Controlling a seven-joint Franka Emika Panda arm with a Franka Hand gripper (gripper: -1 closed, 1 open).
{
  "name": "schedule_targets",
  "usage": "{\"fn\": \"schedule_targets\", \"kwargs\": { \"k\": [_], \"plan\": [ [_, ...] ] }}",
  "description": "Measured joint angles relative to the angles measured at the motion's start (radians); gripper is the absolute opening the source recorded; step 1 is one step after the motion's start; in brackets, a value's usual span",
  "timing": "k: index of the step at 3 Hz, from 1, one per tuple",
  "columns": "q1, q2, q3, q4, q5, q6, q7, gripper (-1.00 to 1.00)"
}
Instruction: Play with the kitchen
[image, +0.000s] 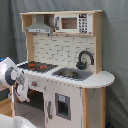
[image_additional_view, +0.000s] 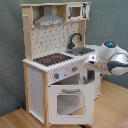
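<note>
Taking the sink (image: 74, 74) as the landmark and reading the first exterior view from its left: the robot arm (image: 11, 75) comes in at the edge, well left of the sink and just beside the end of the counter where the stovetop (image: 38, 65) lies. The stovetop sits directly left of the sink, the faucet (image: 85, 58) stands behind it to the right, and the hood (image: 39, 26) and microwave (image: 73, 23) hang above. Below the sink is a cupboard door (image: 62, 106) with a small dark window. The whole kitchen (image: 95, 80) stands on the floor against a grey curtain (image: 116, 45).

In the second exterior view the order flips: the stovetop (image_additional_view: 52, 59) is nearest, the oven door (image_additional_view: 69, 103) hangs below it, the sink (image_additional_view: 80, 50) lies further back, and the arm (image_additional_view: 111, 56) reaches in from the second exterior view's right toward the counter front beside the sink. The gripper seems to be tucked against the cabinet face there, though I cannot tell whether its fingers are spread or pressed together.

I judge this an early approach: the arm is closing on the kitchen front, with nothing visibly held. The next move calls for picking one target, a knob or a door handle, and lining up squarely before contact.
</note>
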Motion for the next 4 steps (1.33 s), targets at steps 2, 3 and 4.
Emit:
{"fn": "schedule_targets", "kwargs": {
  "k": [2, 3, 4],
  "plan": [
    [-0.039, 0.188, 0.042, 0.039, -0.002, 0.095, -0.039, 1.00],
    [-0.063, 0.271, 0.064, 0.057, -0.003, 0.132, -0.065, 1.00],
    [-0.088, 0.354, 0.091, 0.071, -0.003, 0.171, -0.093, 1.00]
  ]
}}
